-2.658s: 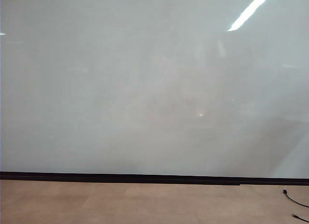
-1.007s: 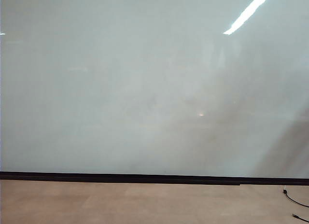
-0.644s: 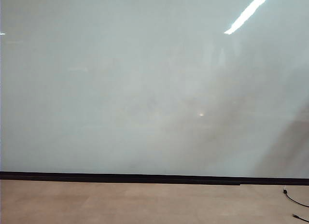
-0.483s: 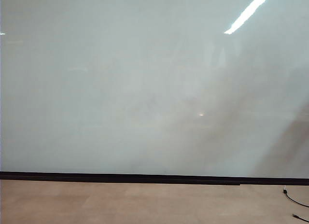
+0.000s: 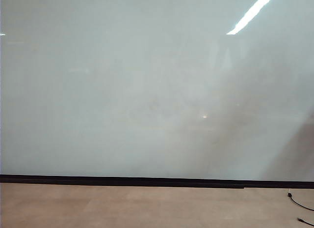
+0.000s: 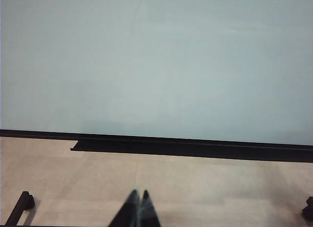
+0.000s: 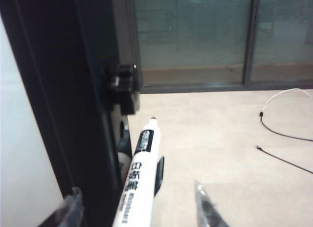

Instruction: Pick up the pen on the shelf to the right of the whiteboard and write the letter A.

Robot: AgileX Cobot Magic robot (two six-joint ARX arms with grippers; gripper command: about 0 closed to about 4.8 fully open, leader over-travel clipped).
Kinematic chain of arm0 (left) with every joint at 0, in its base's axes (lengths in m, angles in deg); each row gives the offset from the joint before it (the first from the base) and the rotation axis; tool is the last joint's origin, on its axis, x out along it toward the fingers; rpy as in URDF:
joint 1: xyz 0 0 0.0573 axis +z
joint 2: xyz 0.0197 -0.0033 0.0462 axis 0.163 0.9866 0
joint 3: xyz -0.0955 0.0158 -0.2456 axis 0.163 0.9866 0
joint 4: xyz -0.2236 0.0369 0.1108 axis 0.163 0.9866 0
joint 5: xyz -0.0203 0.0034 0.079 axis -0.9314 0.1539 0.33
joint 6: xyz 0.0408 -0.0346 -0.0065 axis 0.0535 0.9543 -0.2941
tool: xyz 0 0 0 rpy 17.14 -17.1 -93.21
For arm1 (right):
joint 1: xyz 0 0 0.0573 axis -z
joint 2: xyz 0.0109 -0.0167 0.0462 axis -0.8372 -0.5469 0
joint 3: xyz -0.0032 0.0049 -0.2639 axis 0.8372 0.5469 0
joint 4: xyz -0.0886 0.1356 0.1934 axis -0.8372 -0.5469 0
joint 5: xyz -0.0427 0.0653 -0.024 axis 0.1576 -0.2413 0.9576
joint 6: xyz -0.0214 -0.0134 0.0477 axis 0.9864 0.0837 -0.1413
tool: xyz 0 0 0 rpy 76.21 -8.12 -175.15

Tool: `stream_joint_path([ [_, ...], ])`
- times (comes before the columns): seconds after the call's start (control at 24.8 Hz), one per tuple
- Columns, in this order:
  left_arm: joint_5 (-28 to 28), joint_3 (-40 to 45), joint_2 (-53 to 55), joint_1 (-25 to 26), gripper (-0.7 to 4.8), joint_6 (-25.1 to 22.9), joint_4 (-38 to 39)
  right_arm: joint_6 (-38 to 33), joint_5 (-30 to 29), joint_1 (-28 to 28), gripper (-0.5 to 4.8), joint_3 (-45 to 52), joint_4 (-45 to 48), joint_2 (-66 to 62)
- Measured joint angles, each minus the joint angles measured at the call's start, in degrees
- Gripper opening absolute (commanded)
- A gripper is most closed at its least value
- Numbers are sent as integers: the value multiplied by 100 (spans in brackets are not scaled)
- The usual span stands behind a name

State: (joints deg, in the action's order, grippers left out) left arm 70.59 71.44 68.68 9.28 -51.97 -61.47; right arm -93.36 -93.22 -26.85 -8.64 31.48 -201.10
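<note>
The whiteboard (image 5: pixel 147 90) fills the exterior view, pale and glossy, with a black strip (image 5: pixel 147 181) along its bottom; neither gripper shows there. The letter A is out of view. In the right wrist view the pen (image 7: pixel 139 173), white with black print and a black tip, stands beside the board's black side frame (image 7: pixel 73 114). My right gripper (image 7: pixel 136 190) is open, one finger on each side of the pen with a gap on both sides. Whether the pen rests on a shelf is hidden. My left gripper (image 6: pixel 139 192) hangs shut over the tan floor, short of the whiteboard (image 6: pixel 156 65).
A black knob (image 7: pixel 122 78) juts from the side frame just beyond the pen. Thin cables (image 7: pixel 283 134) lie on the floor to the board's right, the same cables (image 5: pixel 299 203) showing in the exterior view's corner. A black ledge (image 6: pixel 190 147) runs under the board.
In the exterior view only a faint dark reflection near the board's right edge has shifted. The board itself looks the same and no arm has come into that view.
</note>
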Motion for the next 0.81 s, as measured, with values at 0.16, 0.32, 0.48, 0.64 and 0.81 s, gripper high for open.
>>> stream_joint_path([
  [0.16, 0, 0, 0, 0, -5, 0, 0, 2, 28, -9, 304, -52, 7, 2],
  [0.32, 0, 0, 0, 0, -5, 2, 0, 0, 50, -11, 304, -55, 0, 0],
  [0.48, 0, 0, 0, 0, -4, 0, 0, 0, 15, -11, 294, -98, -72, 0],
  [0.64, 0, 0, 0, 0, -4, 2, 0, 2, -66, -11, 263, -103, -94, 0],
  [0.81, 0, 0, 0, 0, -4, 2, 0, 0, -63, -9, 263, -98, -92, 0],
])
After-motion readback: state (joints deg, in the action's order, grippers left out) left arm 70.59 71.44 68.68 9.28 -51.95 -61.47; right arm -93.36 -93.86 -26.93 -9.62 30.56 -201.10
